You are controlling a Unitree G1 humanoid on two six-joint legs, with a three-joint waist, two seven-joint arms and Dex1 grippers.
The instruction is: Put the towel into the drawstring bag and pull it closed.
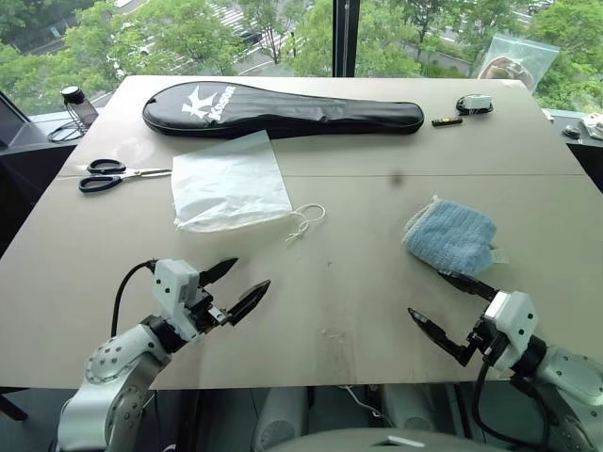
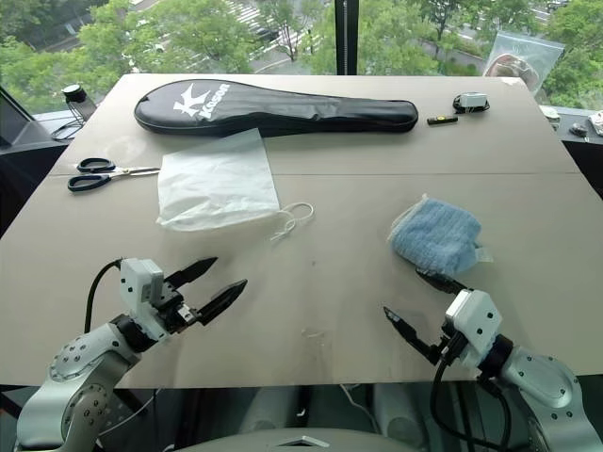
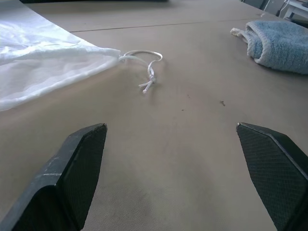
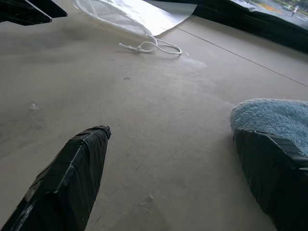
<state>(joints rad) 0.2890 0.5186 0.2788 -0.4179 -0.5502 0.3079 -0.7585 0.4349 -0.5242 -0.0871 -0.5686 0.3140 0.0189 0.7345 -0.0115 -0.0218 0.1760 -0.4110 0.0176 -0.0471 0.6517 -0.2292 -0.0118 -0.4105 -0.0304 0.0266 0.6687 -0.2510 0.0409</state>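
Note:
The light-blue fluffy towel (image 1: pixel 452 235) lies bunched on the table's right half. On the left half the translucent white drawstring bag (image 1: pixel 229 184) lies flat, its thin white cords (image 1: pixel 306 222) trailing off its near right corner. My left gripper (image 1: pixel 252 272) hovers open and empty near the front edge, a little in front of the bag (image 3: pixel 38 67). My right gripper (image 1: pixel 426 293) is open and empty too, just in front of the towel (image 4: pixel 274 115), with one finger close to the towel's near edge.
A long black racket case (image 1: pixel 283 110) lies across the back of the table. Black-handled scissors (image 1: pixel 113 174) rest left of the bag. A clear zip bag (image 1: pixel 516 58) and small dark items (image 1: pixel 474 104) sit at the back right. Bare tabletop (image 1: pixel 358 273) separates bag and towel.

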